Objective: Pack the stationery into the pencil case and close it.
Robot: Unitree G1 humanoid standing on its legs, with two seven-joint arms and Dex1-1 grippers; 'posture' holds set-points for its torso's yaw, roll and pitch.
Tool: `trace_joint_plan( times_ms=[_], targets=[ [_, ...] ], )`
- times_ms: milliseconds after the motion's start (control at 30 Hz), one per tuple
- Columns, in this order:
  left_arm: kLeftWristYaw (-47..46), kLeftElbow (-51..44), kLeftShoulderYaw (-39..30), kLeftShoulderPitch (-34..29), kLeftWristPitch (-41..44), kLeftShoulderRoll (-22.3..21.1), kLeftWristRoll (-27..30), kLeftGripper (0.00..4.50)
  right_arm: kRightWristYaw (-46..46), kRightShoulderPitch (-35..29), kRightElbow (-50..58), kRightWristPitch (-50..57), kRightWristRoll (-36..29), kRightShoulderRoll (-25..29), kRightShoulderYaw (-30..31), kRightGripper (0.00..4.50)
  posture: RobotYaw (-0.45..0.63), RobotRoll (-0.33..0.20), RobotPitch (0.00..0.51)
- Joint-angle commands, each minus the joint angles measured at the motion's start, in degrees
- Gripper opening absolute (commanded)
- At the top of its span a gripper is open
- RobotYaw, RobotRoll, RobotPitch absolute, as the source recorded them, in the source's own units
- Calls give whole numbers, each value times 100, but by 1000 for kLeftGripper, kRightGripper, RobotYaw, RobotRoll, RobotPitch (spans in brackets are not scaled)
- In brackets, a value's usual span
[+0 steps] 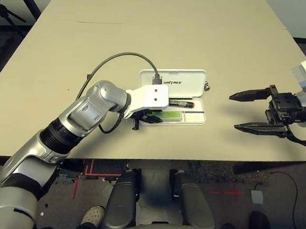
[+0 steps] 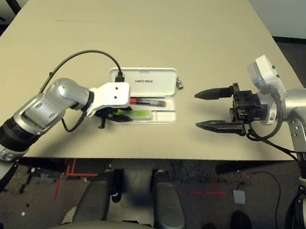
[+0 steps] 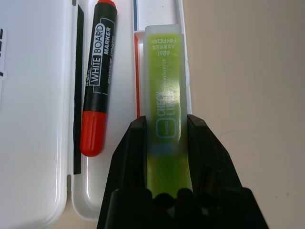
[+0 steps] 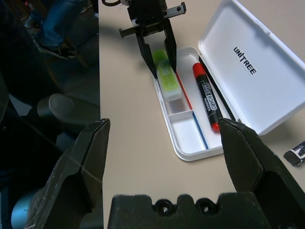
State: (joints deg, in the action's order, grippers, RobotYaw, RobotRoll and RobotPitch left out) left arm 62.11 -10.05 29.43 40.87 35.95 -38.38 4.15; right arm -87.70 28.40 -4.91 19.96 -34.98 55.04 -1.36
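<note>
Holding the green highlighter [image 3: 164,102] clamped between its two black fingers, my left gripper [image 4: 157,50] has it low over the front compartment of the open white pencil case [image 1: 187,118], though I cannot tell whether it rests on the tray yet. The red marker [image 4: 206,97] already lies in the tray, alongside the hinge. A tiny silver-and-black piece [image 1: 207,87] lies on the table just beside the case's lid. My right gripper [image 2: 222,109] hangs well apart from the case, fingers spread wide, holding nothing.

I judge the main risk to be the highlighter's edge catching on the tray's front wall when released, leaving it tilted so the lid cannot shut. The fingers could also drag the light case sideways as they withdraw. The tiny piece looks easy to knock off or miss.

The table [image 1: 149,29] is a pale beige, matte and bare. Beyond it lies dark floor with red tape marks [image 1: 88,168].
</note>
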Motion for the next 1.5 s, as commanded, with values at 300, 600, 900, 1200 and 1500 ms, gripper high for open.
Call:
trace_joint_plan(
  times_ms=[300, 600, 900, 1200, 1500],
  targets=[
    [21, -85, -271, 22, -43, 1, -21, 4463, 871, 164, -85, 911, -91, -112, -497, 4500, -117, 0, 196],
    [379, -583, -1023, 56, 212, -325, 554, 4463, 2797, 770, -804, 1792, 842, -220, -375, 4500, -87, 0, 193],
    [428, -551, -1613, 84, 609, -678, 1020, 4463, 4230, 1641, -1055, 2846, 1482, -913, -91, 4500, -51, 0, 189],
    [318, -712, -1961, -224, 694, -914, 1222, 4463, 4668, 2122, -1164, 3007, 1960, -1501, 338, 4500, -17, 0, 185],
    [219, -1073, -2310, -534, 928, -1169, 1480, 4463, 4692, 2780, -2164, 3260, 2458, -1974, 889, 4500, 46, 0, 196]
  ],
)
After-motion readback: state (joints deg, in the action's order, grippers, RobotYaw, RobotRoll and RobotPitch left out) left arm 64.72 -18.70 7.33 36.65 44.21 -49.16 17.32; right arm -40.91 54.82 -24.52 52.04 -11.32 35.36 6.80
